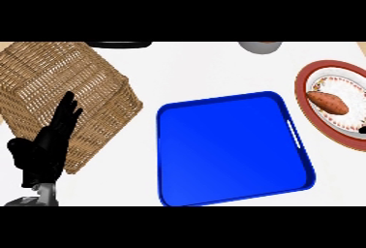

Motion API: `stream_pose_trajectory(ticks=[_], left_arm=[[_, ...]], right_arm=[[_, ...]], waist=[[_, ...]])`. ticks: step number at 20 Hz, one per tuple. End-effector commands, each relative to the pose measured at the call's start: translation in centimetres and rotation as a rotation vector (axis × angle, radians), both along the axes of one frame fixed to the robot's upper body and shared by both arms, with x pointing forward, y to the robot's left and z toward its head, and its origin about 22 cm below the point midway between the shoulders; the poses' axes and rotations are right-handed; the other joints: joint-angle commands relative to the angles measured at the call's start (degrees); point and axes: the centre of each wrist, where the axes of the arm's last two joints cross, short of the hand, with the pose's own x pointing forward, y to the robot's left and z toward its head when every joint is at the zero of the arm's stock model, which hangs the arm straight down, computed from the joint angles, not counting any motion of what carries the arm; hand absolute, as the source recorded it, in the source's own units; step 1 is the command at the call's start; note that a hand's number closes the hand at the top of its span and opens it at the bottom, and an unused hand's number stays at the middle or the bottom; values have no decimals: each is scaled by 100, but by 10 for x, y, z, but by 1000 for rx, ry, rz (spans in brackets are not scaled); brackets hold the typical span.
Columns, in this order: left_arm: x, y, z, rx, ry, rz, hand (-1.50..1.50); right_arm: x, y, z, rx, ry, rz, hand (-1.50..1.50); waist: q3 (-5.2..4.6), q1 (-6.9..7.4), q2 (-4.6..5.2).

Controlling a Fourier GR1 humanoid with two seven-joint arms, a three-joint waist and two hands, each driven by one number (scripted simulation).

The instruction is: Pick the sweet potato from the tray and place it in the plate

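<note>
Kitchen counter: white top [207, 72], plate [314, 72], wicker basket [64, 82]

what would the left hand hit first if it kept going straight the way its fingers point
The left hand points up and slightly right in the head view, straight over the wicker basket. The basket would likely be met first, though how high the hand sits above it is unclear.

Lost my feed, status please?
Left hand open, resting by wicker basket. Right hand barely visible. Sweet potato on plate. Blue tray bare.
</note>
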Motion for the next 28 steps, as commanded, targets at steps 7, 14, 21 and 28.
stream_pose_trajectory(ticks=[7, 14, 21, 28], left_arm=[[-3, -19, -41, -47, 178, -22, 0], [-2, -16, -34, -58, 163, -35, 0], [-8, -10, -35, -64, 183, -30, 0], [-3, -20, -34, -58, 156, -36, 0]], right_arm=[[-17, -21, 4, 13, -22, 32, -150], [-30, -31, -1, -14, -19, -38, -150], [-42, -45, 6, 21, -64, -82, -150], [-48, -48, 0, -9, -62, -149, -150]], waist=[[-116, -29, 149], [-111, 7, 160], [-101, 4, 160], [-96, -7, 191]])
